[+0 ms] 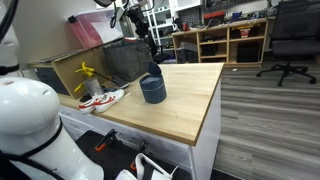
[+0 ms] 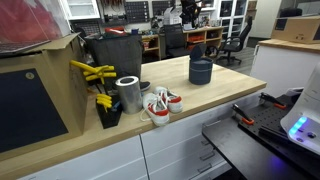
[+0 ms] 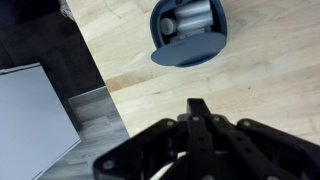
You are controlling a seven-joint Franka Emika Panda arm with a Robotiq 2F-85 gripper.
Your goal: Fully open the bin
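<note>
The bin (image 1: 152, 92) is a small squat dark blue-grey cylinder standing on the wooden table (image 1: 185, 105). It shows in both exterior views, and in one it is near the far end of the table (image 2: 200, 71). Its round lid (image 1: 155, 72) is tilted up above the rim. In the wrist view the bin (image 3: 188, 48) is seen from above, with a silvery inside showing through the opening. My gripper (image 3: 197, 108) is shut and empty. It hangs above bare tabletop, apart from the bin. In an exterior view it is the dark shape (image 1: 149, 50) above and behind the bin.
A pair of red and white shoes (image 2: 160, 105), a metal can (image 2: 128, 93) and yellow tools (image 2: 92, 72) lie by a large dark tote (image 2: 112, 52). The shoes also show in an exterior view (image 1: 100, 99). The table's edge drops to grey floor (image 3: 45, 115).
</note>
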